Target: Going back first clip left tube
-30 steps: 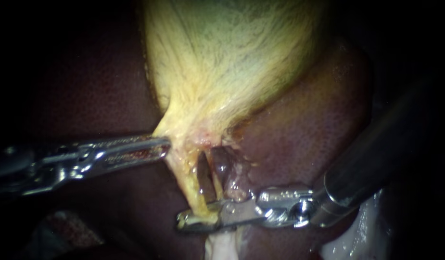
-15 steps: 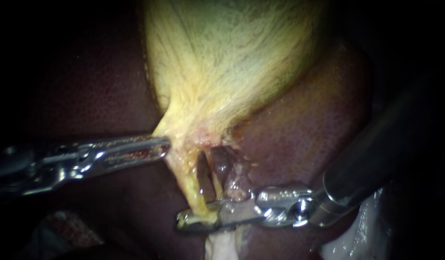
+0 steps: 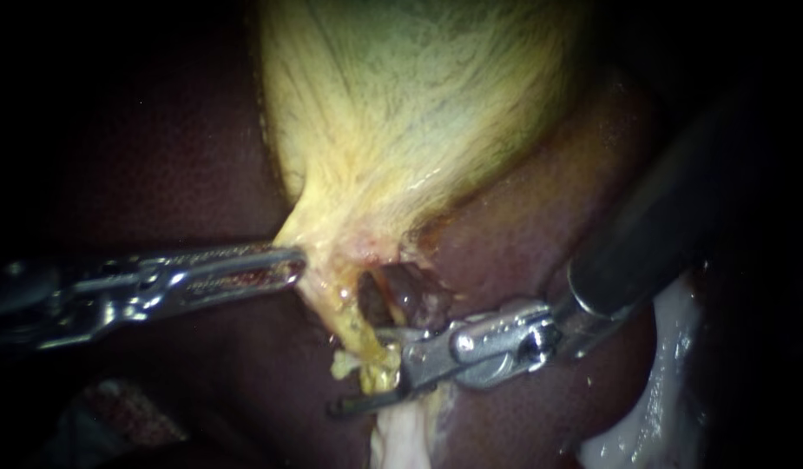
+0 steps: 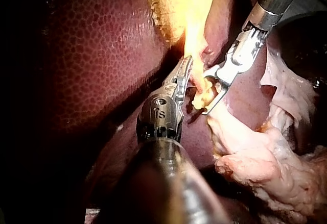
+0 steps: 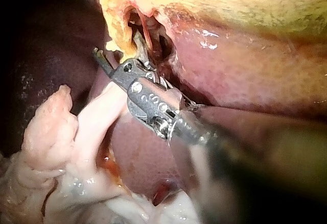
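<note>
Left instrument [image 3: 290,265] from the left, jaws clenched on the gallbladder [image 3: 401,130] neck, right instrument [image 3: 359,369] jaws parted astride the yellow left tube [image 3: 349,323] just below, dark liver [image 3: 540,243] behind

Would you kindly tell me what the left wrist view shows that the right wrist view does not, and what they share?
Only the left wrist view shows the left instrument, beside yellow tissue of the gallbladder. Only the right wrist view shows the dark opening in the tissue ahead of the right instrument. Both show that instrument's end effector open around the yellow tube, with pale fatty tissue beside it.
</note>
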Motion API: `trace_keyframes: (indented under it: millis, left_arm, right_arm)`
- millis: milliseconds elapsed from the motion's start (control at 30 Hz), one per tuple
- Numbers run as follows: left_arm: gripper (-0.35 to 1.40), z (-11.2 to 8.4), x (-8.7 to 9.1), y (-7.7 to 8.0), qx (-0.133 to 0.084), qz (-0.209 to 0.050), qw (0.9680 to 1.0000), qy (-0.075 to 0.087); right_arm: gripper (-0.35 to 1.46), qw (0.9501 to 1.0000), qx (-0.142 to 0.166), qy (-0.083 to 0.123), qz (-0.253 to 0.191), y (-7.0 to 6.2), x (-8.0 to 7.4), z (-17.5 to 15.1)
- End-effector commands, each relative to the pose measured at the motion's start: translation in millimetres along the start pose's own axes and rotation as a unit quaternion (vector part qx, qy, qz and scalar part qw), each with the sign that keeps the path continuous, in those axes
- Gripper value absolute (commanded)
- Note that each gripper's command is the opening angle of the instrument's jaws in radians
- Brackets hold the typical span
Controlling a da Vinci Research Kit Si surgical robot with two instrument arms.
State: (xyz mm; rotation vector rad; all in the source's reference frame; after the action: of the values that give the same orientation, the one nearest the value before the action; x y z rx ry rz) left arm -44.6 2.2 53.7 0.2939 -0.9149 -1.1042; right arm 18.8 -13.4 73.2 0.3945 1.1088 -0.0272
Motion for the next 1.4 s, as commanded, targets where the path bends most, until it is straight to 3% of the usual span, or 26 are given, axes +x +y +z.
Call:
trace_keyframes:
  millis: [33, 333, 633, 867, 1133, 1400]
  left_arm:
    - [-0.05, 0.0, 0.0, 0.0, 0.0, 0.0, 1.0, 0.0]
    - [-0.05, 0.0, 0.0, 0.1, 0.0, 0.0, 1.0, 0.0]
    - [-0.05, 0.0, 0.1, 0.6, -0.001, 0.0, 1.0, 0.0]
    - [-0.05, 0.2, 0.2, 1.0, -0.002, 0.0, 1.0, -0.001]
    - [-0.05, 0.4, 0.3, 1.4, -0.002, 0.0, 1.0, -0.001]
    - [-0.05, 0.6, 0.4, 1.7, -0.002, 0.001, 1.0, -0.001]
  right_arm:
    - [0.6, 1.0, 0.0, -0.001, -0.002, 0.0, 0.0, -0.1]
    - [0.6, 0.9996, -0.001, -0.001, -0.026, -0.4, -0.6, -1.6]
    - [0.6, 0.9986, -0.02, -0.005, -0.05, -0.9, -0.9, -7.7]
    - [0.6, 0.9968, -0.026, -0.008, -0.075, -0.9, 0.5, -12.1]
    - [0.6, 0.9944, -0.022, -0.006, -0.103, -0.4, 3.2, -17.0]
    - [0.6, 0.9925, -0.029, -0.01, -0.119, -0.3, 4.5, -19.2]
